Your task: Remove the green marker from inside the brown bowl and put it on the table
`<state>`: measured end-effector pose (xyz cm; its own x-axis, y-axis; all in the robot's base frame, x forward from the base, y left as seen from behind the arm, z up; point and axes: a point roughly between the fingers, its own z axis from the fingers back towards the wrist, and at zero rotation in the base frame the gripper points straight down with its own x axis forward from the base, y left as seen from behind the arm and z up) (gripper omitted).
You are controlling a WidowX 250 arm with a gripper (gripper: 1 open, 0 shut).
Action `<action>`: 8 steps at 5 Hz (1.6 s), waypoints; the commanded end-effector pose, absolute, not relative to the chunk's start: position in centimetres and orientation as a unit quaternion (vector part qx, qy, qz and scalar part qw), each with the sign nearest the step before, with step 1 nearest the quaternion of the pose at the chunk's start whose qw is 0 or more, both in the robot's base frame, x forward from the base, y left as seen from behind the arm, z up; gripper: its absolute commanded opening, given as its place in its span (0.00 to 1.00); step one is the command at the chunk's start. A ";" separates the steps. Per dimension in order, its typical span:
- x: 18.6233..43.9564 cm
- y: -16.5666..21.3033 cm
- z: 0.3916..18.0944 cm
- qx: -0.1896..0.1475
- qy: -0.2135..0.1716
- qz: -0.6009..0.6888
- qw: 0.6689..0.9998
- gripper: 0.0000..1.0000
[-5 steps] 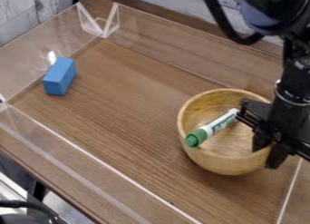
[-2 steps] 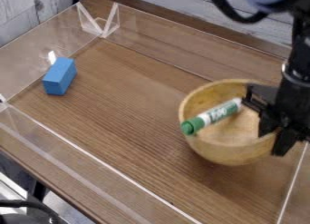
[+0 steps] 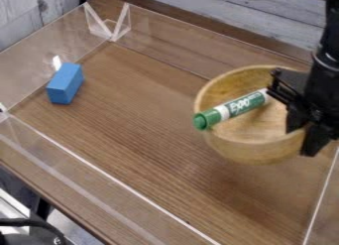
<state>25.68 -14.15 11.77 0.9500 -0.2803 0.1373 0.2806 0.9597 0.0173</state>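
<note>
The green marker (image 3: 232,107) rests tilted over the left rim of the brown bowl (image 3: 255,142), its green cap end pointing down-left. My black gripper (image 3: 276,94) is shut on the bowl's right front rim. The bowl is held in the air over the right side of the wood-grain table (image 3: 133,120) and shows nothing else inside. The arm's black body covers part of the bowl's right rim.
A blue block (image 3: 63,83) lies on the table at the far left. Clear acrylic walls (image 3: 106,23) run along the table's edges, close behind and to the right of the bowl. Bare wood stretches between the block and the bowl.
The gripper has risen with the bowl, and the marker has gone up along with it. The bowl has been lifted off the table; the blue block has stayed put.
</note>
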 end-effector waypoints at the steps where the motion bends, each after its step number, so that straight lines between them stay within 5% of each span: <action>1: 25.5 -13.2 14.3 -0.003 -0.103 -0.175 0.979 0.00; 3: 24.5 -10.6 15.3 0.001 -0.095 -0.217 0.971 0.00; 8: 23.2 -8.5 14.5 -0.011 -0.105 -0.354 0.929 0.00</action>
